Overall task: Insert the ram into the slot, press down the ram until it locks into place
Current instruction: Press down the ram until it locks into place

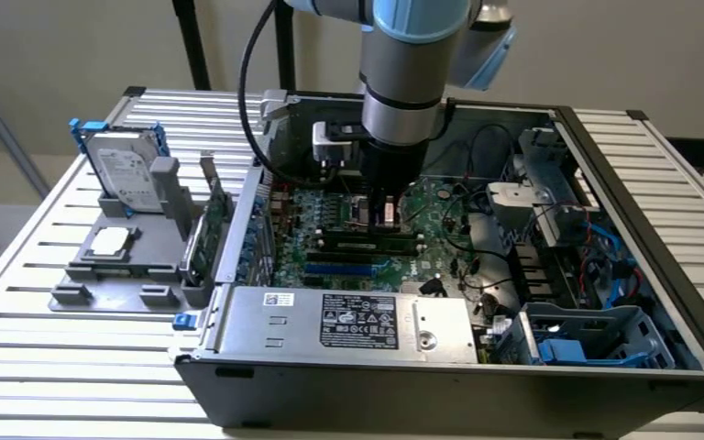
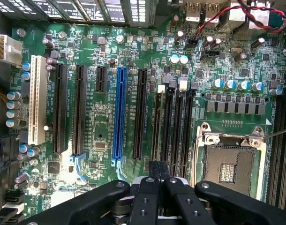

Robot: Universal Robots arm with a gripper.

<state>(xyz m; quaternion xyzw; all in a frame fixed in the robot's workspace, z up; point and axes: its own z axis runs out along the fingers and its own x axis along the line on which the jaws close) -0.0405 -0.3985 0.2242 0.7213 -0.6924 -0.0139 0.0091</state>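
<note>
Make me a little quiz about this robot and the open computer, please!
1. True or false: the hard drive sits inside the computer case.
2. What colour is the long socket on the green board? A red, B blue, C yellow.
3. In a word or two: is the claw closer to the ram or to the silver box?

Key: 1 false, it stands outside on the table. 2 B. 3 the ram.
</note>
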